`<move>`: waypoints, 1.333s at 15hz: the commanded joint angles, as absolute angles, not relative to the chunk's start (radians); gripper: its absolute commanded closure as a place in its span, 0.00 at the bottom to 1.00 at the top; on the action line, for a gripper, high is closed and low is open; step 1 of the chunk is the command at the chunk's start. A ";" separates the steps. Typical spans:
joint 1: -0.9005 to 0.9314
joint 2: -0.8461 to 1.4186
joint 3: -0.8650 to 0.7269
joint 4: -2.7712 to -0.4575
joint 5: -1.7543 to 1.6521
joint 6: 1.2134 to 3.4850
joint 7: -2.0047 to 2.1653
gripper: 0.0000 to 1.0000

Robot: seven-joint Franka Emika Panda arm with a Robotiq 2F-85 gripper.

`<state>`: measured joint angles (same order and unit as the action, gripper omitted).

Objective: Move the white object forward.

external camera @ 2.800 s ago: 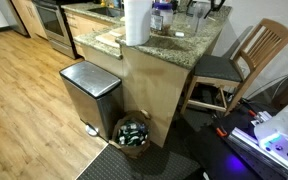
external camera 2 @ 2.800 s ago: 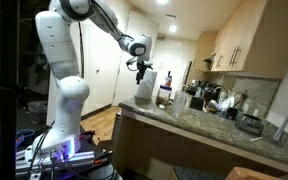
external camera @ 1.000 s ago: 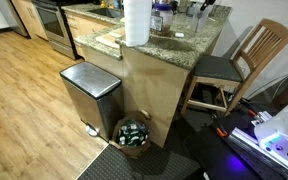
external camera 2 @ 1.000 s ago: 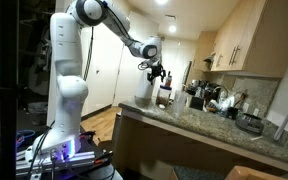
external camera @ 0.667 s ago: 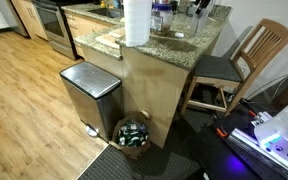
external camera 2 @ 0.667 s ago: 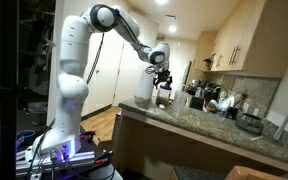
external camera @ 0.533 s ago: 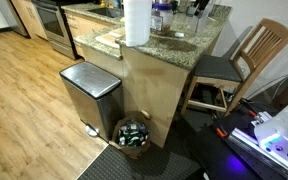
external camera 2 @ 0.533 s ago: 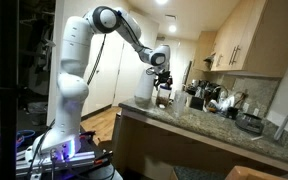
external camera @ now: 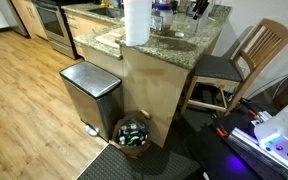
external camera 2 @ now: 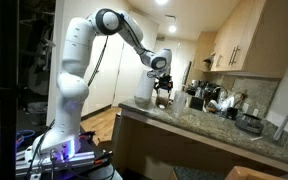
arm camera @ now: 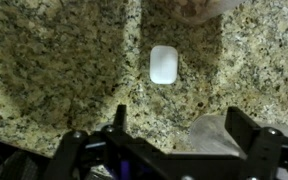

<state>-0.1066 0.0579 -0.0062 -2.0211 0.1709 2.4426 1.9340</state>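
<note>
The white object point(arm camera: 163, 64) is a small, rounded, oblong piece lying flat on the speckled granite counter point(arm camera: 64, 60), seen in the wrist view and the first exterior view. My gripper point(arm camera: 181, 128) hangs above the counter with its two dark fingers spread wide and nothing between them. The white object lies beyond the fingertips, roughly centred between them and not touched. In an exterior view the gripper point(external camera 2: 163, 92) hovers over the counter point(external camera 2: 214, 125) near its far end. The white object is too small to make out in the second exterior view.
A pale translucent thing point(arm camera: 210, 135) lies on the counter by the right finger. A tall paper towel roll point(external camera: 136, 22) and bottles point(external camera: 162, 14) stand on the counter. Below are a steel bin point(external camera: 89, 92), a basket point(external camera: 134, 132) and a wooden chair point(external camera: 246, 58). Appliances point(external camera 2: 212, 98) crowd the counter's back.
The arm has swung from above the paper towel roll further along the counter and come down a little. In the last half second it kept moving.
</note>
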 commanded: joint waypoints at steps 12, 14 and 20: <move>-0.079 0.253 -0.037 -1.941 0.381 2.511 1.783 0.00; -0.079 0.253 -0.037 -1.938 0.381 2.511 1.783 0.00; -0.109 0.323 -0.050 -1.888 0.421 2.478 1.777 0.00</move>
